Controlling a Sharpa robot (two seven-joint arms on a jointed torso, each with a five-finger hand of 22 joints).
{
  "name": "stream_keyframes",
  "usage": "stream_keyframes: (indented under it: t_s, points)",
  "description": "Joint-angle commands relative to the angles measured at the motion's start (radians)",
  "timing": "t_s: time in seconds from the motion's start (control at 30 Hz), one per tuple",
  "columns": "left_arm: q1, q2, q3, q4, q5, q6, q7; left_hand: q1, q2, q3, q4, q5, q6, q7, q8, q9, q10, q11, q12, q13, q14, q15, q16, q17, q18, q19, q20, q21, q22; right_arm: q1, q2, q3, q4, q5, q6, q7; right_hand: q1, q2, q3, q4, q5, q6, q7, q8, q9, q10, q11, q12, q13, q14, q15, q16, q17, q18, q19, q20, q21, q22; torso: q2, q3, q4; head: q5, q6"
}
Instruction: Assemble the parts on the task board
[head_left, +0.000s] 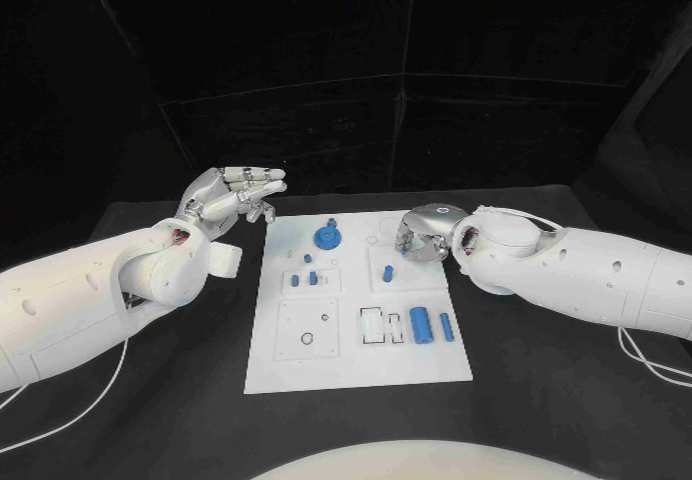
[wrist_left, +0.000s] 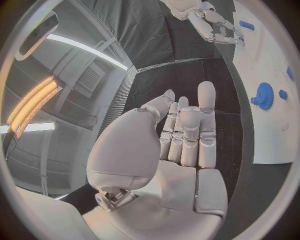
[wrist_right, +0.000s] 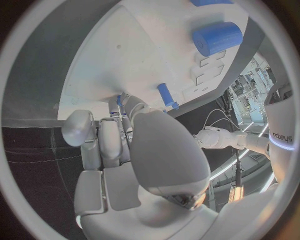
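Nearest the robot, the flat white plastic task board (head_left: 289, 370) lies in the middle of the black table (head_left: 548, 400), its near edge bare and well inside the table's rim. Just beyond, on the right half, a large blue cylinder (head_left: 421, 324) and a slimmer blue pin (head_left: 447, 326) lie beside rectangular slots. Both look like light, rigid printed plastic, smooth enough to roll or slip; a pinch across the middle of the barrel would likely hold best.

Further in, small blue pegs (head_left: 304, 278) stand or lie near the board's centre, and another small peg (head_left: 387, 270) sits just beside the right hand (head_left: 427, 232). That hand rests low over the board's far right part with its fingers curled down; whether they pinch anything I cannot tell.

At the far end a blue toothed gear (head_left: 329, 237) stands on the board, stiff but with fine teeth, best taken by its rim or hub.

The left hand (head_left: 231, 200) is raised off the board's far left corner, fingers apart, holding nothing. Open table lies on both sides for approach.
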Motion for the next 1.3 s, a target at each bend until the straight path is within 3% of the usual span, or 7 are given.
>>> stream_keyframes:
  t_s: [0.03,0.27,0.4,0.63,1.03,1.3]
  points:
    - [0.001,0.0,0.001,-0.001,0.009,0.005,0.013,0.005,0.005,-0.004,-0.003,0.003,0.002,0.002,0.005,0.0,0.001,0.0,0.003,0.001,-0.01,0.001,-0.005,-0.001,0.014,-0.007,-0.003,-0.008,-0.002,0.001,0.005,0.0,-0.001,-0.011,0.039,-0.007,-0.008,-0.013,0.027,-0.004,-0.006,0.014,0.0,-0.008,0.001,0.016,-0.003,-0.008,-0.011,0.03,-0.01,-0.005,-0.004,-0.001,0.008,-0.002,0.01,0.008,0.0,0.0001,0.0005,-0.002,-0.002]
    - [0.001,0.0,0.001,-0.004,0.009,0.012,0.008,0.011,0.008,-0.002,-0.007,0.003,0.002,0.001,0.006,0.0,0.0,0.0,0.005,0.002,-0.011,0.001,-0.006,-0.005,0.014,-0.006,-0.003,-0.011,-0.004,-0.001,0.012,0.0,-0.006,-0.03,0.076,-0.033,-0.035,-0.026,0.079,-0.013,-0.013,0.03,-0.002,-0.015,0.001,0.034,-0.006,-0.015,-0.032,0.031,-0.012,-0.004,-0.006,-0.002,0.01,-0.005,0.013,0.013,0.001,-0.0005,0.0,-0.007,-0.005]
    - [0.001,0.0,0.001,-0.006,0.009,0.014,0.006,0.012,0.008,-0.002,-0.007,0.003,0.002,0.001,0.006,0.0,-0.001,0.0,0.006,0.002,-0.011,0.001,-0.006,-0.005,0.014,-0.006,-0.003,-0.012,-0.004,-0.002,0.014,0.0,-0.004,-0.048,0.071,-0.05,-0.044,-0.028,0.095,-0.017,-0.016,0.036,-0.004,-0.017,0.001,0.04,-0.007,-0.017,-0.038,0.031,-0.014,-0.004,-0.007,-0.002,0.01,-0.006,0.014,0.014,0.0,-0.0005,0.0003,-0.007,-0.006]
    - [0.001,0.0,0.001,-0.008,0.009,0.016,0.005,0.013,0.007,-0.002,-0.009,0.003,0.002,0.001,0.006,0.0,-0.001,0.0,0.006,0.002,-0.012,0.001,-0.006,-0.007,0.014,-0.006,-0.003,-0.012,-0.005,-0.004,0.008,0.0,0.009,-0.077,-0.003,-0.071,-0.051,-0.014,0.156,-0.037,-0.054,0.062,-0.01,-0.015,0.004,0.068,-0.014,-0.015,-0.047,0.03,-0.022,-0.014,-0.029,-0.007,0.026,-0.013,0.033,0.044,-0.001,0.0002,0.001,-0.007,-0.007]
    - [-0.001,-0.001,0.001,-0.015,0.009,0.023,0.005,0.013,0.008,-0.002,-0.009,0.003,0.002,0.002,0.006,0.0,-0.002,0.001,0.007,0.002,-0.012,0.001,-0.007,-0.008,0.014,-0.006,-0.003,-0.013,-0.005,-0.004,-0.025,0.001,0.063,-0.09,-0.117,-0.074,-0.07,-0.026,0.204,-0.061,-0.057,0.069,-0.01,-0.022,0.003,0.078,-0.016,-0.02,-0.053,0.032,-0.023,-0.01,-0.03,-0.01,0.033,-0.016,0.044,0.061,-0.001,-0.0009,0.0003,-0.006,-0.006]
    - [-0.001,-0.003,0.001,-0.018,0.008,0.023,0.006,0.013,0.008,-0.002,-0.009,0.003,0.002,0.002,0.006,0.0,-0.002,0.001,0.007,0.002,-0.012,0.001,-0.007,-0.008,0.014,-0.006,-0.003,-0.013,-0.005,-0.003,-0.049,0.002,0.099,-0.096,-0.15,-0.077,-0.078,-0.032,0.218,-0.069,-0.057,0.071,-0.01,-0.024,0.003,0.081,-0.016,-0.022,-0.054,0.032,-0.023,-0.008,-0.03,-0.01,0.034,-0.016,0.045,0.063,-0.001,-0.0017,0.0002,-0.006,-0.006]
